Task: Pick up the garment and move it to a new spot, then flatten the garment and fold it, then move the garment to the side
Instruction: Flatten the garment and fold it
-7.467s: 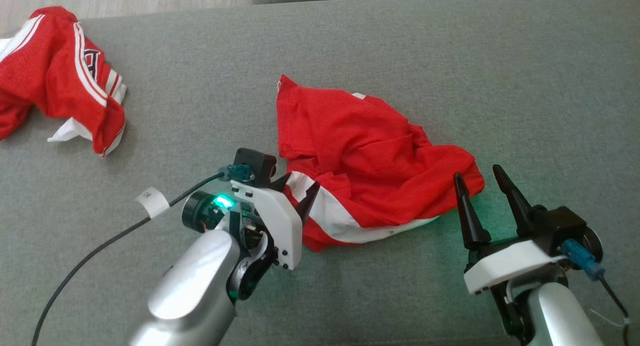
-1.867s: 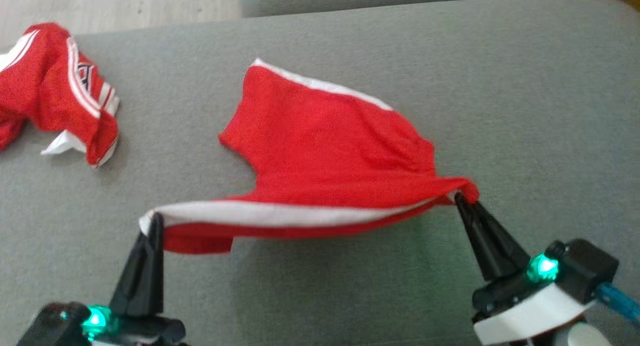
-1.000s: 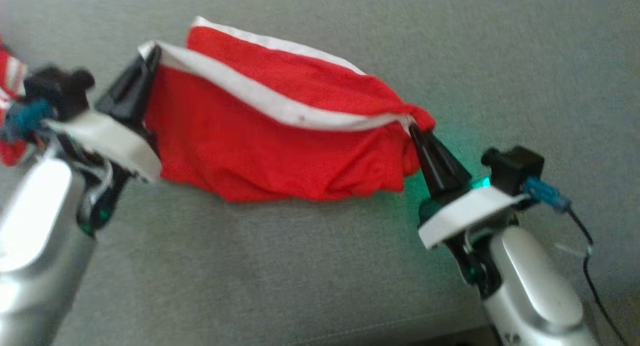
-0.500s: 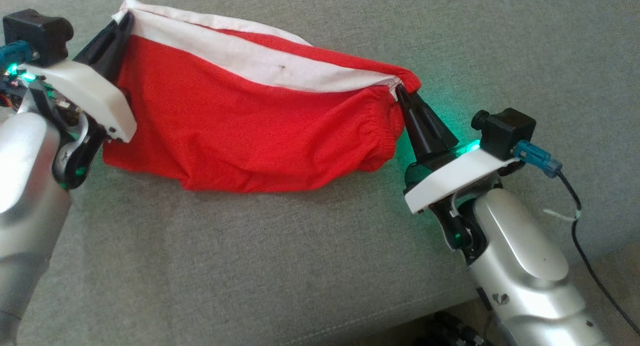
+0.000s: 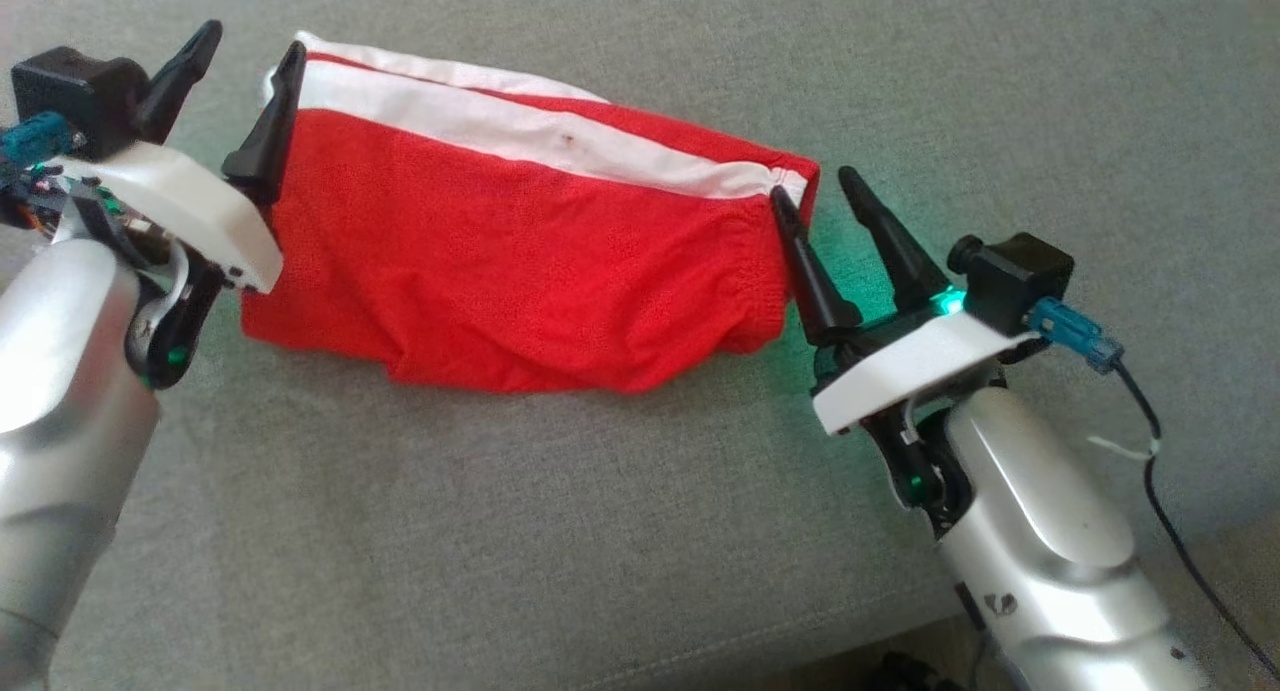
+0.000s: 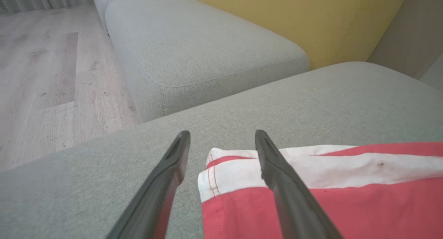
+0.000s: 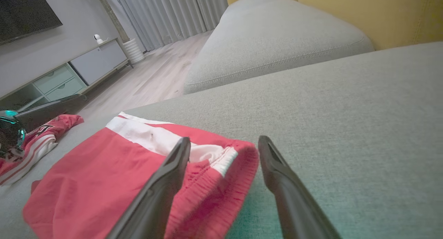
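Observation:
The garment [image 5: 520, 261] is red with a white band along its far edge. It lies spread in a wide strip on the grey cushion [image 5: 500, 521]. My left gripper [image 5: 252, 41] stands open at the garment's left end. In the left wrist view, the white corner [image 6: 228, 176] lies loose between and under the fingers of my left gripper [image 6: 222, 133]. My right gripper [image 5: 813, 183] stands open at the right end. There the bunched red hem [image 7: 238, 159] sits between the fingers of my right gripper [image 7: 224, 139], which do not pinch it.
A second red garment with white stripes [image 7: 34, 142] lies further left on the cushion. Another grey cushion [image 6: 193, 48] and a yellow backrest [image 6: 294, 21] stand beyond, with wood floor [image 6: 41, 76] to the side. The cushion's front edge [image 5: 800, 631] runs near my right forearm.
Both grippers have opened and let go of the garment's two corners. The garment has dropped and now rests flat on the cushion.

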Motion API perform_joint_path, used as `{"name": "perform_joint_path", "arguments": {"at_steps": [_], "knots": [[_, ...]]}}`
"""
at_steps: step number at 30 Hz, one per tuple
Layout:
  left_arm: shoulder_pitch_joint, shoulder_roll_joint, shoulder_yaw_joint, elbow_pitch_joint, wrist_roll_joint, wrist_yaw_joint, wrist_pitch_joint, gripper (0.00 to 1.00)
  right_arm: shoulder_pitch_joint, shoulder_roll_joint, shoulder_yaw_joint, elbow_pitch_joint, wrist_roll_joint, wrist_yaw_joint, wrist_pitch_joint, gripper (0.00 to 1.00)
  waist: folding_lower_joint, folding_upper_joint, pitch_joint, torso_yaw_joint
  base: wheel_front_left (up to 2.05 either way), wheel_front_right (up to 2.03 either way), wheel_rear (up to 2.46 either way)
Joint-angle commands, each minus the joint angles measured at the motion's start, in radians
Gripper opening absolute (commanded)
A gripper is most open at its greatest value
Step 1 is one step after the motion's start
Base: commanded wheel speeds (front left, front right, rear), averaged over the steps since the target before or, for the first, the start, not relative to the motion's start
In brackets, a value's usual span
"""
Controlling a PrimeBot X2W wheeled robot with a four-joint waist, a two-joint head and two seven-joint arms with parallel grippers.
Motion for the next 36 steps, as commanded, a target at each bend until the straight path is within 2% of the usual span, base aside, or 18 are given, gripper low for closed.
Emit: {"name": "perform_joint_path", "arguments": {"at_steps": [1, 4, 11, 17, 22, 25, 29, 36], "knots": [[-0.045, 0.042, 0.035, -0.022, -0.007, 0.002, -0.011, 1.00, 0.019, 0.015, 0.006, -0.034, -0.012, 0.004, -0.014, 1.00, 0.0001, 0.0000, -0.013, 0.006, 0.00, 0.00, 0.00], [-0.024, 0.043, 0.038, -0.022, -0.039, 0.002, -0.012, 1.00, 0.051, 0.015, -0.025, -0.055, -0.044, 0.004, -0.011, 1.00, 0.0001, 0.0000, -0.043, 0.016, 0.00, 0.00, 0.00], [0.078, 0.040, 0.030, -0.023, -0.123, 0.016, 0.103, 1.00, 0.134, 0.015, -0.103, -0.133, -0.096, 0.004, 0.031, 1.00, 0.0001, 0.0000, -0.092, 0.037, 0.00, 0.00, 0.00], [0.162, 0.022, 0.025, -0.068, -0.149, 0.072, 0.121, 1.00, 0.185, 0.015, -0.158, -0.213, -0.120, 0.004, 0.066, 1.00, 0.0001, 0.0000, -0.091, 0.045, 0.00, 0.00, 0.00], [0.214, -0.017, 0.028, -0.082, -0.156, 0.141, 0.097, 1.00, 0.222, 0.015, -0.187, -0.275, -0.129, 0.004, 0.086, 1.00, 0.0001, 0.0000, -0.071, 0.052, 0.00, 0.00, 0.00], [0.233, -0.046, 0.027, -0.082, -0.164, 0.163, 0.086, 1.00, 0.238, 0.015, -0.201, -0.302, -0.133, 0.004, 0.095, 1.00, 0.0001, 0.0000, -0.058, 0.055, 0.00, 0.00, 0.00], [0.236, -0.065, 0.020, -0.078, -0.164, 0.171, 0.080, 1.00, 0.249, 0.015, -0.210, -0.326, -0.137, 0.004, 0.106, 1.00, 0.0001, 0.0000, -0.048, 0.057, 0.00, 0.00, 0.00], [0.202, -0.084, -0.009, -0.071, -0.166, 0.144, 0.124, 1.00, 0.246, 0.015, -0.209, -0.349, -0.138, 0.004, 0.115, 1.00, 0.0001, 0.0000, -0.039, 0.054, 0.00, 0.00, 0.00]]}}
